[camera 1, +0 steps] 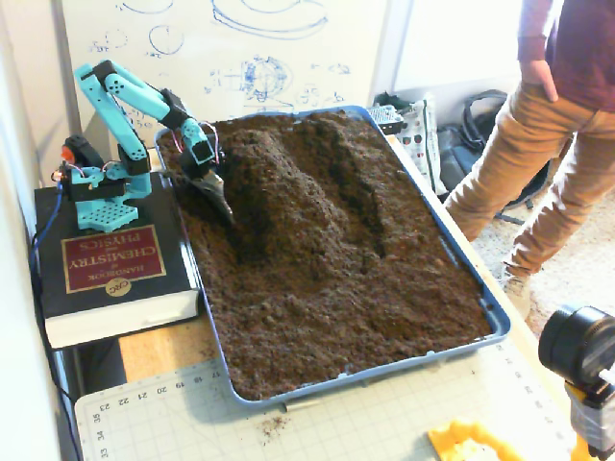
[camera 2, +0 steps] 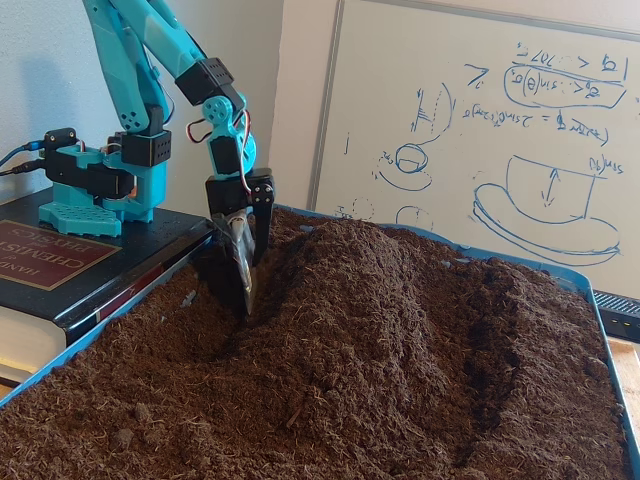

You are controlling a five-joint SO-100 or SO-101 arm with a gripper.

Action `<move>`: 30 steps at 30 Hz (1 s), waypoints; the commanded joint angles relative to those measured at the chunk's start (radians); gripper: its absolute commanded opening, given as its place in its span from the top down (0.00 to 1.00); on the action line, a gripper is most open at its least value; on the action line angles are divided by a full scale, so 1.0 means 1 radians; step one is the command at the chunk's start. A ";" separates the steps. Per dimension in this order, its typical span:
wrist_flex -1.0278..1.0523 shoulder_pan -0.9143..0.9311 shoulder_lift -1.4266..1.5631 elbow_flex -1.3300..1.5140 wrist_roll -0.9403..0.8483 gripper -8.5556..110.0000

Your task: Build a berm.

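A blue tray [camera 1: 496, 322] [camera 2: 100, 335] filled with dark brown soil sits on the table, taking up most of its middle. The berm [camera 1: 274, 182] [camera 2: 385, 300] runs as a long rounded ridge through the far half of the tray, closer to the tray's left edge in the high fixed view, with a sunken groove [camera 1: 370, 206] [camera 2: 495, 360] along its right flank.

The turquoise arm [camera 1: 130, 91] [camera 2: 130, 60] stands on a thick black book [camera 1: 115, 264] [camera 2: 60, 270] by the table's far left corner, just outside the tray's left rim. It reaches over the rim, and the hand [camera 1: 219, 204] [camera 2: 245, 280] points down with its tip touching the soil at the foot of the berm's left slope, in a shallow hollow there. Whether its fingers are parted or together cannot be told; they look close to one another.

A whiteboard [camera 1: 240, 48] [camera 2: 480, 140] with blue sketches stands behind the tray. A person in tan trousers [camera 1: 524, 154] stands off the table's right edge. A whitish cutting mat [camera 1: 317, 423] lies along the near edge.
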 commanded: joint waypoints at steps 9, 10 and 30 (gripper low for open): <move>-0.017 0.038 -0.120 -0.351 0.066 0.92; -0.017 0.044 -0.135 -0.370 0.066 0.92; -0.017 0.083 -0.285 -0.555 0.066 0.92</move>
